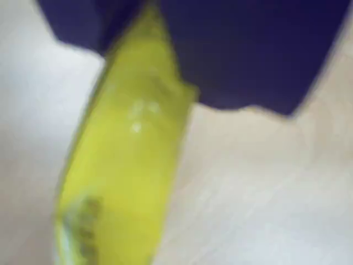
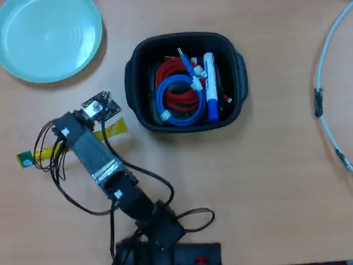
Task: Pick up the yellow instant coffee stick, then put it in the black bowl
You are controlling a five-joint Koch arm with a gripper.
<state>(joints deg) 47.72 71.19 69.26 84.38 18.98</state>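
Note:
The yellow instant coffee stick (image 1: 127, 165) fills the wrist view, blurred, and narrows to where it runs between the two dark blue jaws of my gripper (image 1: 144, 22), which look closed on it. In the overhead view the stick (image 2: 113, 129) lies slantwise under my arm (image 2: 91, 154), its green end (image 2: 25, 159) sticking out to the left. The gripper itself is hidden there beneath the wrist. The black bowl (image 2: 132, 77) stands to the upper right of the arm, a short gap from the stick's near end.
The bowl holds coiled red and blue cables (image 2: 179, 94) and a blue-and-white marker (image 2: 210, 83). A light-blue round plate (image 2: 49, 36) sits at the top left. A white cable (image 2: 325, 66) runs along the right edge. Bare wooden table lies below and right of the bowl.

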